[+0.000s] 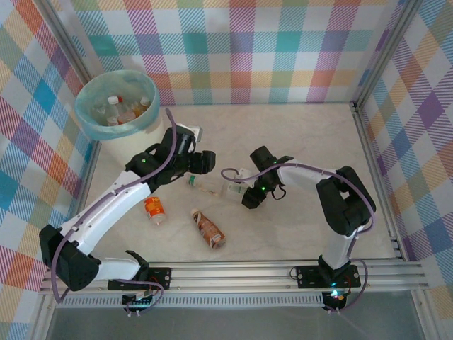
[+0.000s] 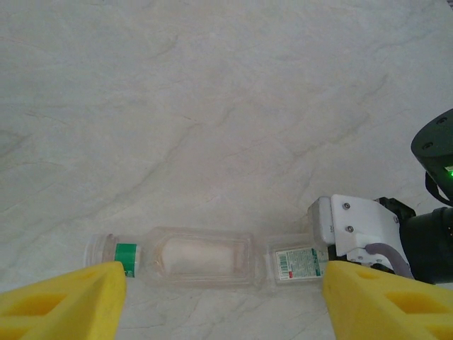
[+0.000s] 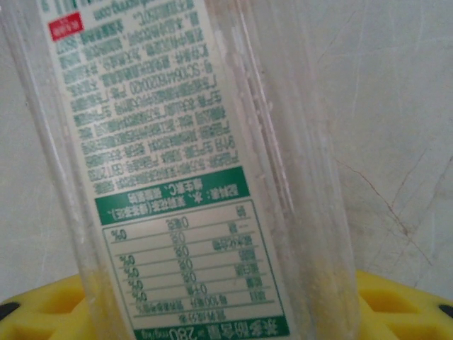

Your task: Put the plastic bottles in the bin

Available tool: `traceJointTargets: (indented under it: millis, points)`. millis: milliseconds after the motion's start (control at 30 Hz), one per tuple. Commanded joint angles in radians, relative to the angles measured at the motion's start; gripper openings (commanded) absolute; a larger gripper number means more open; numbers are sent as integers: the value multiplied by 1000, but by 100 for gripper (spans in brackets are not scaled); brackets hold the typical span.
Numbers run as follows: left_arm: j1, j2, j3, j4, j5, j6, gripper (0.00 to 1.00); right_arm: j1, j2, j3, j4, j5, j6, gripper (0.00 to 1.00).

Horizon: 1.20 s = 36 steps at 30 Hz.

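A clear bottle (image 1: 212,187) with a white-and-green label lies on its side mid-table, seen close in the left wrist view (image 2: 205,259) and the right wrist view (image 3: 191,177). My right gripper (image 1: 245,191) (image 3: 226,315) is closing on its labelled end, with yellow fingers (image 3: 407,304) on either side. My left gripper (image 1: 204,164) (image 2: 225,287) hovers open high over the same bottle. An orange-labelled bottle (image 1: 153,210) and a brown-labelled bottle (image 1: 209,229) lie nearer the front. The bin (image 1: 92,117), at the back left, holds several bottles (image 1: 122,110).
Checked walls close the table on the left, back and right. The aluminium rail (image 1: 283,273) with both arm bases runs along the front. Bare marble tabletop (image 1: 318,134) lies at the back right. In the left wrist view, the right gripper's white body (image 2: 354,228) is beside the bottle.
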<state>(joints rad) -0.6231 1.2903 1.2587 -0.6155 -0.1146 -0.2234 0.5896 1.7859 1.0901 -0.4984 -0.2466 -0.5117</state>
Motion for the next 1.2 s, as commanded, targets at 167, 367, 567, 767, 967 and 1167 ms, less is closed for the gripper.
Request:
traceJointTargets:
  millis: [167,367,567,767,967,1167]
  points:
    - [5,-54,29,0,19,0,74,1,-121,-30,8,-6,70,48]
    - [6,-81,45,26,53,-31,75,1,-203,-36,1,-20,131,48]
    - [7,-112,19,115,113,-88,81,1,-320,-24,29,-98,219,48]
    - [8,-102,-23,238,196,-184,86,1,-418,-8,187,-252,334,48]
    - [10,-88,-38,324,294,-249,88,2,-450,40,276,-334,395,48]
    - [10,-71,-42,329,356,-296,86,2,-461,54,323,-387,444,50]
